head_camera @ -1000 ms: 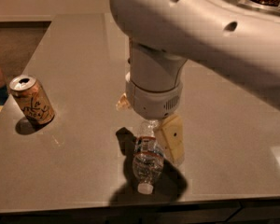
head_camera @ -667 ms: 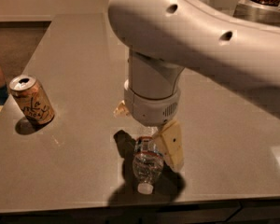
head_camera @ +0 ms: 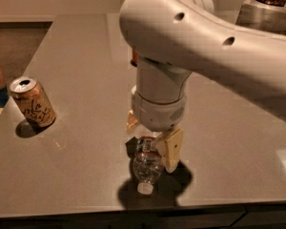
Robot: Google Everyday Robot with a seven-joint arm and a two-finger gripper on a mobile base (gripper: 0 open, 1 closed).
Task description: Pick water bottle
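The water bottle (head_camera: 147, 163) is a small clear ribbed bottle with a white cap. It lies on its side on the grey table (head_camera: 76, 56) near the front edge, cap toward the camera. My gripper (head_camera: 150, 136) points down over it from the big white arm. It is open, with one tan finger (head_camera: 169, 149) against the bottle's right side and the other finger (head_camera: 132, 121) at its far left. The bottle's upper part is hidden under the wrist.
An orange-tan can (head_camera: 32, 102) stands tilted at the left of the table. A sliver of a red thing (head_camera: 133, 58) shows behind the arm. A metal container of brown nuts (head_camera: 269, 4) stands at the back right. The table's front edge is just below the bottle.
The gripper has come lower over the bottle and its fingers stand closer together around it. The bottle has shifted slightly to the back left.
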